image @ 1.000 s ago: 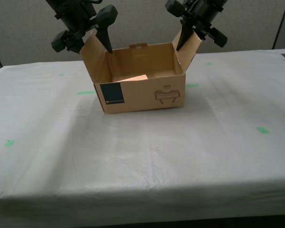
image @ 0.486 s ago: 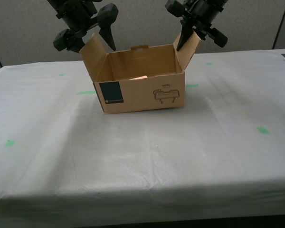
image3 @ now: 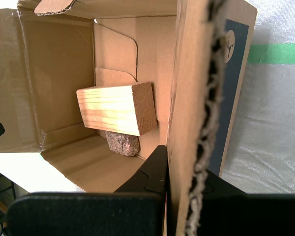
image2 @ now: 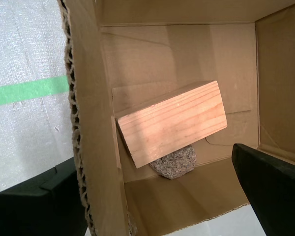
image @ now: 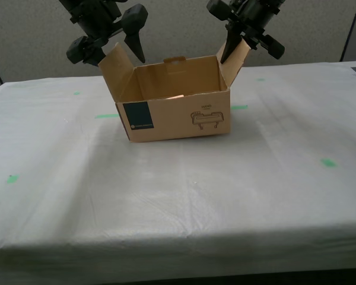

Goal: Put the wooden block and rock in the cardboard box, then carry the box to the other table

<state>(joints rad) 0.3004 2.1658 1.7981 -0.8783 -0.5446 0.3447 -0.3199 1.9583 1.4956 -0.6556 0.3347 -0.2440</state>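
The cardboard box (image: pixel 178 116) stands open on the white-clothed table (image: pixel 178 202), with its navy label facing the camera. Inside it, the wooden block (image2: pixel 172 123) lies tilted over the rock (image2: pixel 176 162). The exterior view shows only a sliver of the wooden block (image: pixel 175 96). My first gripper (image3: pixel 187 172) is shut on the box's side flap near the label, at the exterior view's left (image: pixel 115 56). My second gripper (image2: pixel 157 196) straddles the opposite flap (image: pixel 242 54). It is open, with its fingers wide apart.
Green tape pieces (image: pixel 328 162) (image: pixel 12 178) mark the wrinkled cloth. A grey partition wall runs behind the table. The table's front edge lies near the bottom of the exterior view.
The first gripper's inner finger has risen slightly at the flap. The box has settled a little, so less of the block shows over its front wall. The second arm has not moved.
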